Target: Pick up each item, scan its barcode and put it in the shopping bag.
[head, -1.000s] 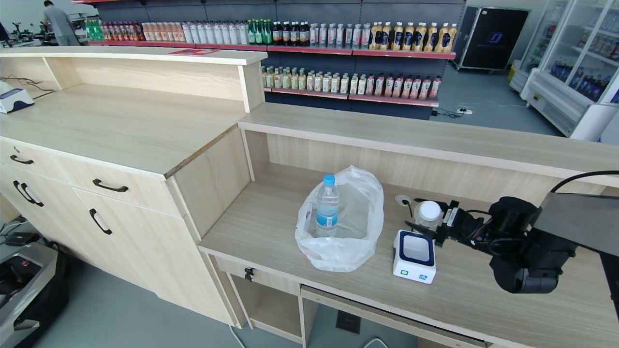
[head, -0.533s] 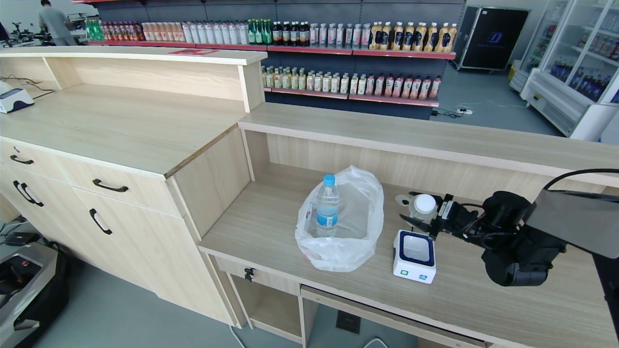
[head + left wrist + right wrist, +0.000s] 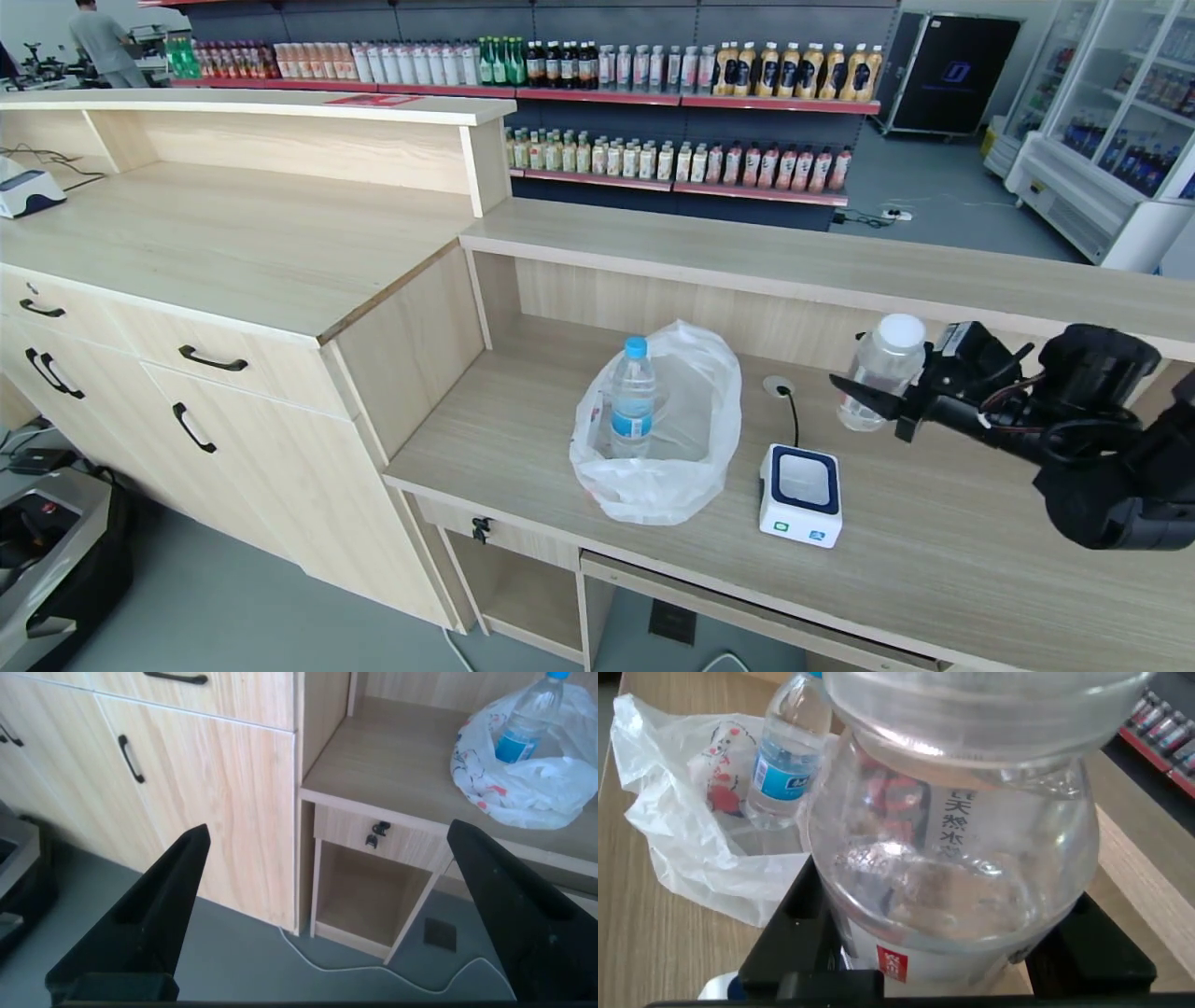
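Your head view has the right claw (image 3: 873, 397) clamped on the white-capped bottle (image 3: 878, 369), lifted above the desk (image 3: 934, 560) beyond the scanner (image 3: 800, 495). The left wrist view adds the left claw (image 3: 327, 831), spread wide.

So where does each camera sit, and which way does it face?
Head view: on the head, looking down at the counter, shopping bag and scanner; right gripper holds a white-capped bottle.
Left wrist view: on the left arm, facing cabinet doors and floor; the open left gripper shows.
Right wrist view: on the right arm, close behind that bottle.
All three share the shopping bag and blue-capped water bottle.
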### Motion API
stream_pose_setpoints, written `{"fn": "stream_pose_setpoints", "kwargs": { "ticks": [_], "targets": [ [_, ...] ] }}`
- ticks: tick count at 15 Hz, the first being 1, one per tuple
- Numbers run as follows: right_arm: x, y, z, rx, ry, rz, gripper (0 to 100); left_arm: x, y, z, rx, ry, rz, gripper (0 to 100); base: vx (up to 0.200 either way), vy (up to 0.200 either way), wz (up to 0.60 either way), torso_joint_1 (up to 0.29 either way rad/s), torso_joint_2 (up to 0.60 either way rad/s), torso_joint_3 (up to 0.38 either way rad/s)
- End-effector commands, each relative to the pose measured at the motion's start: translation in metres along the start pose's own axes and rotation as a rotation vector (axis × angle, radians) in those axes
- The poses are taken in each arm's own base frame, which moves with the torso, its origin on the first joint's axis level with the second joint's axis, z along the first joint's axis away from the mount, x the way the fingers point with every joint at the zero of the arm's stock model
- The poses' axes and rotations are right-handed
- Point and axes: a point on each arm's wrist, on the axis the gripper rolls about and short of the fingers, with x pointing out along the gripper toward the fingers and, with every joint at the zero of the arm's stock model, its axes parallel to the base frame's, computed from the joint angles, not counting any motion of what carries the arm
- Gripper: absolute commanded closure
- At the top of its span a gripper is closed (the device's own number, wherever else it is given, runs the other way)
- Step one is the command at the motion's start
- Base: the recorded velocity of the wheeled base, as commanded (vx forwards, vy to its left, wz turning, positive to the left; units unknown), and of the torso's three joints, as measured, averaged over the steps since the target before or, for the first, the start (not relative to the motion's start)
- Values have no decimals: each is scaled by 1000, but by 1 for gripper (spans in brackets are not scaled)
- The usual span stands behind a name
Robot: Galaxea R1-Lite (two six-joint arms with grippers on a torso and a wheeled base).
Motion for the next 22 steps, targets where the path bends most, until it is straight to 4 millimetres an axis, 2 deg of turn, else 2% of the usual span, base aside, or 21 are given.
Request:
{"fn": "stream_pose_setpoints", "kwargs": {
  "ticks": [1, 3, 6, 8, 12, 15, 18, 22],
  "targets": [
    [-75, -18, 49, 98, 190, -281, 100, 0, 0, 0, 0, 0, 1, 0, 0, 0, 0, 0, 0, 0],
    [-93, -25, 50, 161, 262, -400, 100, 0, 0, 0, 0, 0, 1, 0, 0, 0, 0, 0, 0, 0],
    [-106, -30, 55, 205, 304, -515, 100, 0, 0, 0, 0, 0, -1, 0, 0, 0, 0, 0, 0, 0],
    [-106, -29, 59, 231, 293, -524, 100, 0, 0, 0, 0, 0, 1, 0, 0, 0, 0, 0, 0, 0],
    [-98, -22, 75, 286, 266, -527, 100, 0, 0, 0, 0, 0, 1, 0, 0, 0, 600, 1, 0, -1],
    [-87, -17, 77, 322, 263, -555, 100, 0, 0, 0, 0, 0, 1, 0, 0, 0, 600, 6, 1, -2],
    [-81, -16, 61, 378, 285, -547, 100, 0, 0, 0, 0, 0, 1, 0, 0, 0, 400, 0, 0, 2],
    [-62, -18, 17, 479, 291, -551, 100, 0, 0, 0, 0, 0, 1, 0, 0, 0, 0, 0, 0, 0]
  ]
}}
